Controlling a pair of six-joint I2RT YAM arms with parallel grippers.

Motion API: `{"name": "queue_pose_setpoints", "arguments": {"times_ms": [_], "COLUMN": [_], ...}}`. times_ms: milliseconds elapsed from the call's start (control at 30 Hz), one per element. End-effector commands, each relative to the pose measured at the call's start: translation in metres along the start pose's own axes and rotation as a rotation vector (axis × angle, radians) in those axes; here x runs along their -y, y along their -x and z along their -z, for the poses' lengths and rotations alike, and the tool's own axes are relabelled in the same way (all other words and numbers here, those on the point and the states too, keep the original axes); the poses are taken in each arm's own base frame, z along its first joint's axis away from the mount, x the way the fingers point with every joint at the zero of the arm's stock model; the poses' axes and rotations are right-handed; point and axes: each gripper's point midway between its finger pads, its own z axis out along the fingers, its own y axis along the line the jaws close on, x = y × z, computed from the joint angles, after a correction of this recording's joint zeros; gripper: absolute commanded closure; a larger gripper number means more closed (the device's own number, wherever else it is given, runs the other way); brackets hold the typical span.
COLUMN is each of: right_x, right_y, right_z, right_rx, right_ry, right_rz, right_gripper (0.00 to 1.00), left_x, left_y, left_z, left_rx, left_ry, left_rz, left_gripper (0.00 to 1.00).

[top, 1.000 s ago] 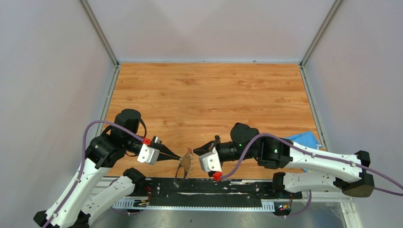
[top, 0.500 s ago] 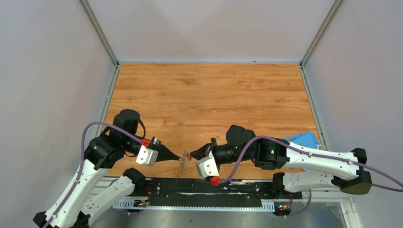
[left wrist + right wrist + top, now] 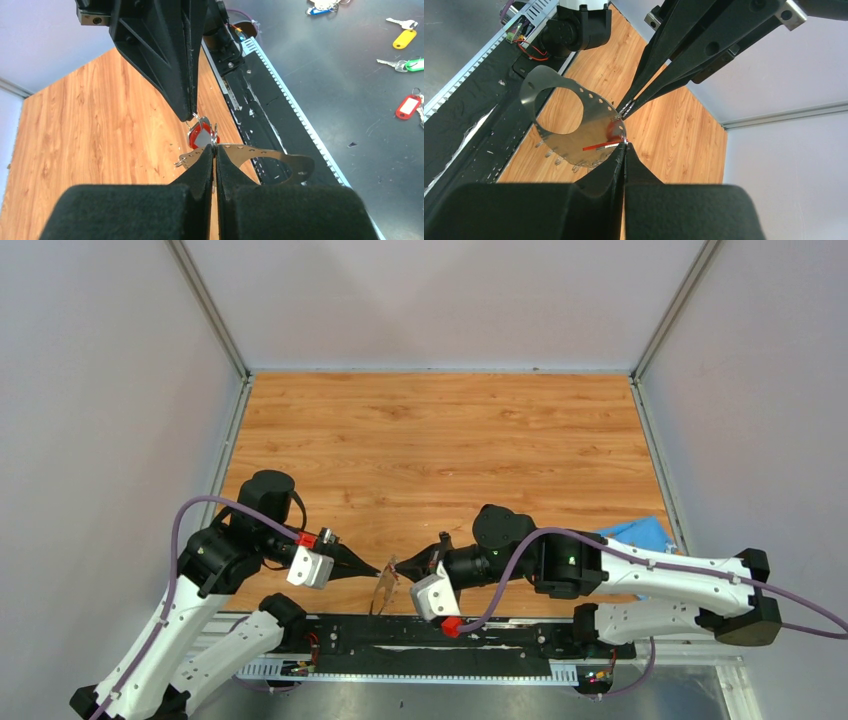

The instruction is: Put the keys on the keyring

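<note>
Blue cloth (image 3: 641, 532) (beneath right arm (image 3: 690, 571))

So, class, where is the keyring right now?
In the top view, the keyring hangs at the table's near edge, pinched by the left fingers, right fingers alongside.

I see the left pincer (image 3: 381, 571) and right pincer (image 3: 396, 565) tip to tip above the counter's (image 3: 450, 440) near edge, with the keyring (image 3: 383, 590) and a key (image 3: 200, 136) between them. The cloth (image 3: 640, 533) lies at the right edge, beside the right arm (image 3: 660, 570).
</note>
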Motion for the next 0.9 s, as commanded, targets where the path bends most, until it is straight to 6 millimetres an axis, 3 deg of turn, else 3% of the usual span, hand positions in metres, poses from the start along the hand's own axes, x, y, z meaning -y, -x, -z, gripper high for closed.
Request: {"name": "queue_pose_setpoints", "arguments": {"times_ms": [0,867], "right_x": [0.0082,0.0118], "right_y": [0.0178,0.0256], "right_z": [-0.0017,-0.0081], "right_rx": [0.047,0.074], "right_ry": [-0.006,-0.011], "right_rz": [0.028,0.032], "right_gripper": [1.0,1.0], "left_x": [-0.0017,-0.0027], "left_y": [0.0104,0.0051], "left_z": [0.0018,0.002], "left_rx": [0.014,-0.004], "left_ry": [0.003,0.013], "left_rz": [-0.036,-0.032], "left_gripper": [1.0,1.0]}}
